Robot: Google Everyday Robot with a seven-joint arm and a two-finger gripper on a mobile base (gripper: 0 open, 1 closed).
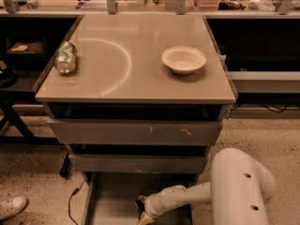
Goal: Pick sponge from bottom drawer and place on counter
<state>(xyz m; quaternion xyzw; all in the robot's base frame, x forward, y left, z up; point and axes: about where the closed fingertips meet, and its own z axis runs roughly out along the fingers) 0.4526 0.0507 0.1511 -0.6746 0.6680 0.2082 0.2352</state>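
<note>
A crushed silver can (65, 58) lies on its side at the left, green print showing on its wall. Well apart from it, to the right, a white bowl (183, 59) stands upright and looks empty. Below them the top drawer (136, 132) has a grey front with pale scuffs right of its middle; the middle drawer (136, 163) sits under it, narrower, with a dark gap above each. On the speckled floor (33, 172) a white shoe (11, 206) shows at the lower left edge, and a black cable (70, 205) curls near it. A cluttered bench (140, 6) runs along the back, metal posts rising from it
</note>
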